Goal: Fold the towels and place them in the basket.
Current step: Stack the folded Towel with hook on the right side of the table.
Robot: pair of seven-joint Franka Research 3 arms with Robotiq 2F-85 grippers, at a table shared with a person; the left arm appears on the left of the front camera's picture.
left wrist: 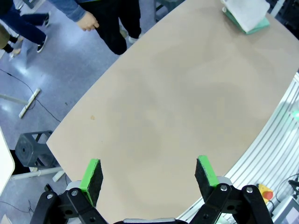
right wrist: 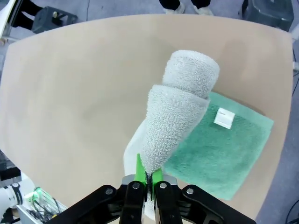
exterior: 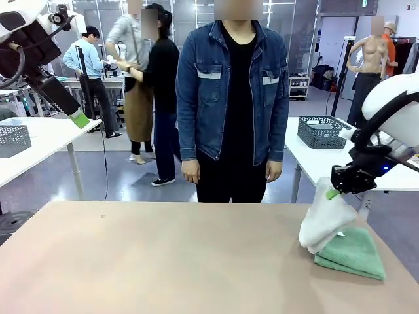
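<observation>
Honestly, right claw (right wrist: 148, 177) was clamped on the white towel (right wrist: 180, 109) (left claw (left wrist: 148, 172) gaped apart); I'd have laid it down onto the green towel (right wrist: 219, 149).

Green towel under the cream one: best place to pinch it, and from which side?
Judgement call: the green towel lies flat and folded; the cream towel, held by the shut right gripper, drapes over one side. Pinch the uncovered edge beyond the white tag, coming from the side away from the cream towel, where the stacked layers are exposed.
</observation>
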